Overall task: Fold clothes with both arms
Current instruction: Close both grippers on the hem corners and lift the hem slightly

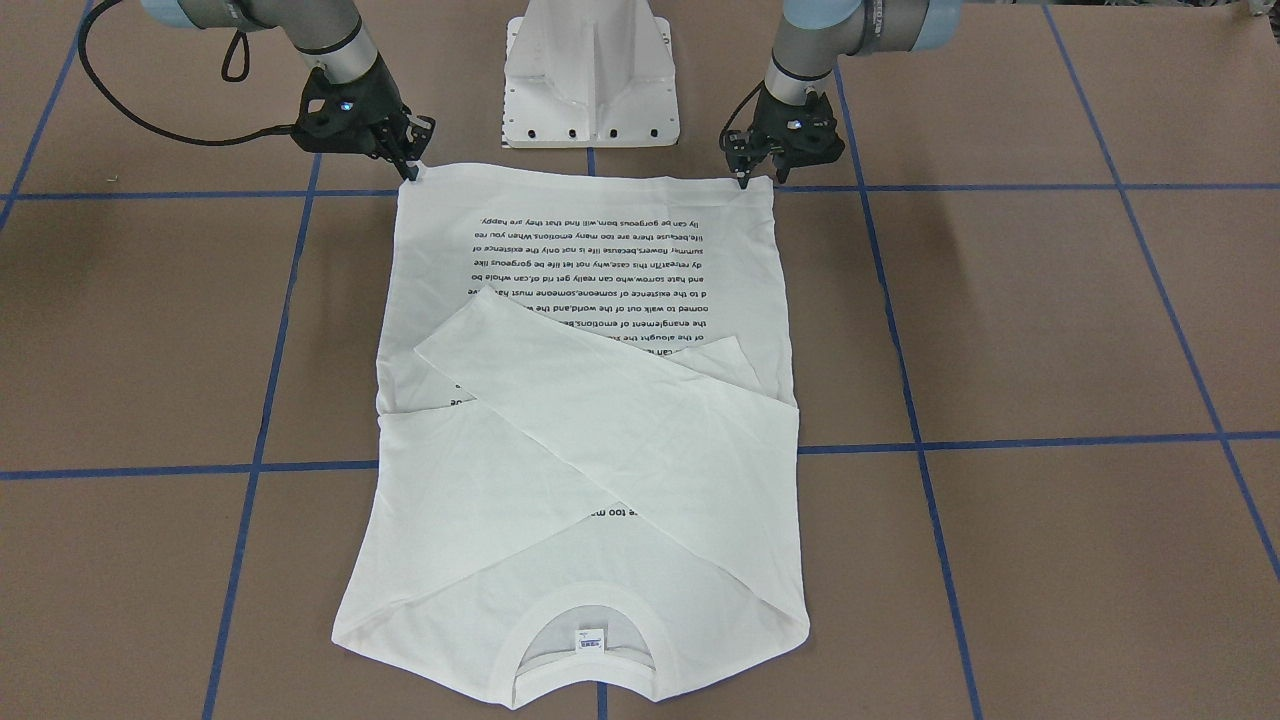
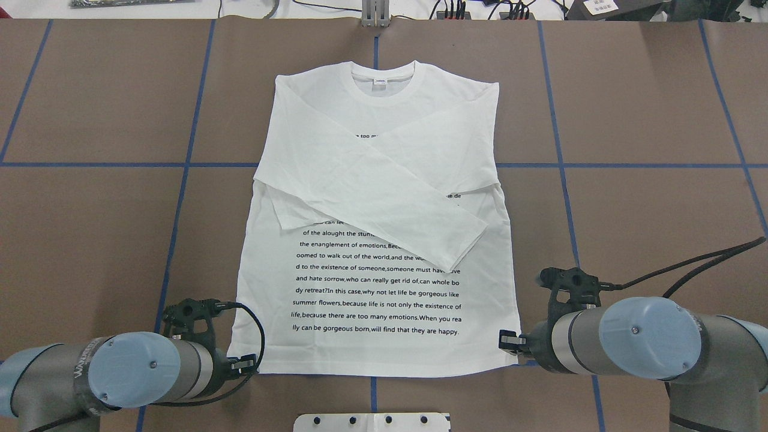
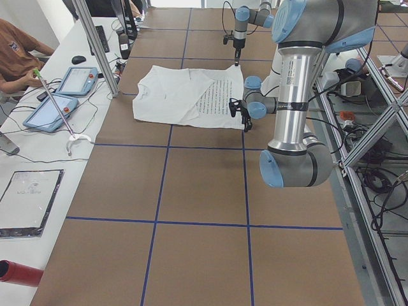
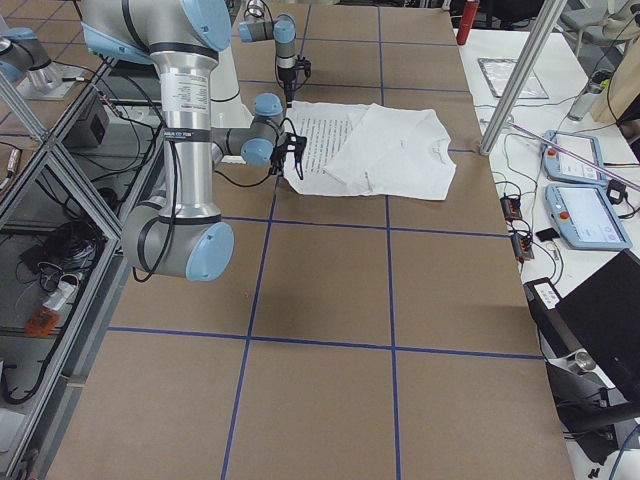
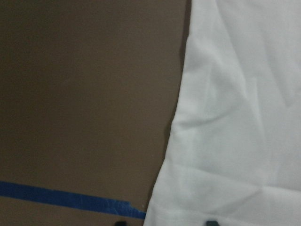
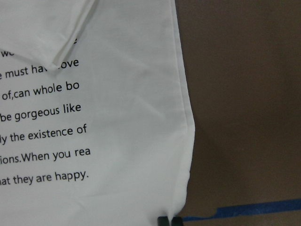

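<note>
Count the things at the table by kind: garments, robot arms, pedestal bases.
Shirt: 1
Arms: 2 (left arm, right arm)
Base: 1
Total: 4

"Where does the T-shirt (image 2: 372, 288) lie?"

"Flat on the tabletop (image 2: 630, 210), collar (image 2: 382, 81) farthest from the robot, sleeves (image 2: 384, 198) crossed over the chest."

"And the hands?"

"Left hand (image 1: 757, 180) at the hem's left corner, right hand (image 1: 411, 170) at its right corner, with the pedestal base (image 1: 590, 90) between the arms."
</note>
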Tool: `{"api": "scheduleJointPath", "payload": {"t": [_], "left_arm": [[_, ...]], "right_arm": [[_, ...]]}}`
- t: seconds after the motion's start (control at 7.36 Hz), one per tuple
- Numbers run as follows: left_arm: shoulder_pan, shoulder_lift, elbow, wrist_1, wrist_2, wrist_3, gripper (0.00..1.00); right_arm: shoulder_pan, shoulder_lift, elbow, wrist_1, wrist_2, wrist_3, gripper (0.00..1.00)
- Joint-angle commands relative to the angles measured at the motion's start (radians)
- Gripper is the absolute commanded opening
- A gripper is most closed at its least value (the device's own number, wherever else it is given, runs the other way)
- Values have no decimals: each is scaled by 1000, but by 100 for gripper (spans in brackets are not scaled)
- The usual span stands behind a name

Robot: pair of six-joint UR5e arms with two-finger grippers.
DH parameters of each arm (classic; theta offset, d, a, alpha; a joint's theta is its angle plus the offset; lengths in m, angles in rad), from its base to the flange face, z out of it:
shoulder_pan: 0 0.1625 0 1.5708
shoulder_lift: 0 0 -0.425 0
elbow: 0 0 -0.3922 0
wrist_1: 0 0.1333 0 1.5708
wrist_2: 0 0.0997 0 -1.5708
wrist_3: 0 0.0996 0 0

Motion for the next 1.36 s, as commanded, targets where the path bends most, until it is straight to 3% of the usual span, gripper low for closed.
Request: {"api": "scheduleJointPath", "payload": {"t": [0.0, 0.14, 0.27, 1.09, 1.22], "left_arm": [[-1, -1, 5, 1, 0, 1, 57], [0, -1, 5, 2, 0, 3, 40], [0, -1, 2, 2, 0, 3, 33], [-23, -4, -9, 11, -2, 4, 31], [-23, -19, -19, 46, -2, 4, 26]], "right_arm": [[2, 0, 0, 0, 1, 0, 0], [2, 0, -1, -1, 1, 0, 0], [2, 0, -1, -1, 1, 0, 0], [5, -9, -6, -1, 1, -6, 0], [8, -9, -6, -1, 7, -8, 0]]}}
